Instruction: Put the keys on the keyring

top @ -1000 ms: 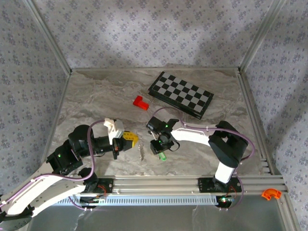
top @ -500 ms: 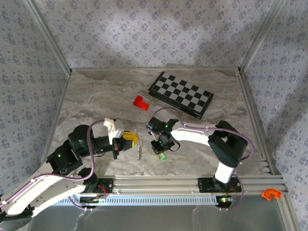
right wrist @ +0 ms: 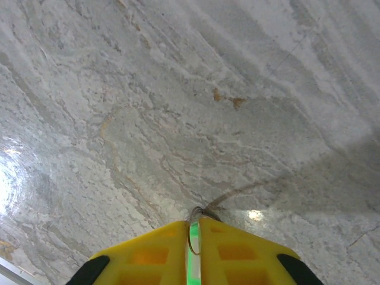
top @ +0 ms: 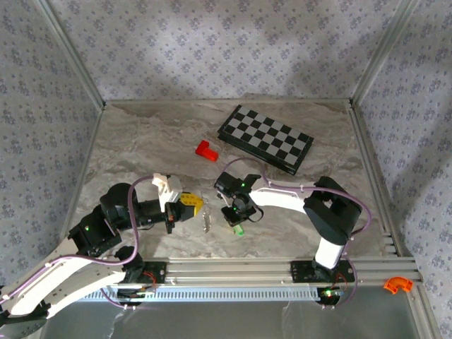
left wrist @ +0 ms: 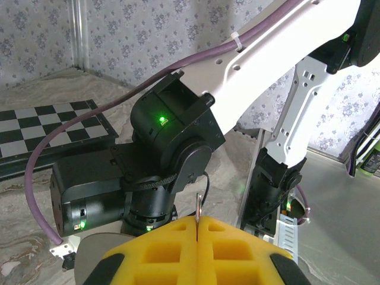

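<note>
Step in hand: likely threading; left gripper (left wrist: 197, 230) pinches the keyring (left wrist: 198, 205), right gripper (right wrist: 195, 228) clamps the green key (right wrist: 193, 261) nearby. Next move calls for fine key-to-ring alignment

Your L arm (top: 63, 277) & R arm (top: 282, 199): white links (left wrist: 285, 53), black joints (left wrist: 172, 136) w/ green LEDs (left wrist: 162, 120), purple cables (left wrist: 279, 25); L gripper (left wrist: 196, 218), R gripper (right wrist: 194, 223) yellow-padded.

Robot lab booth — patterned wall panels (top: 212, 49), aluminium frame rails (top: 240, 270), marble-look tabletop (top: 141, 148)
</note>
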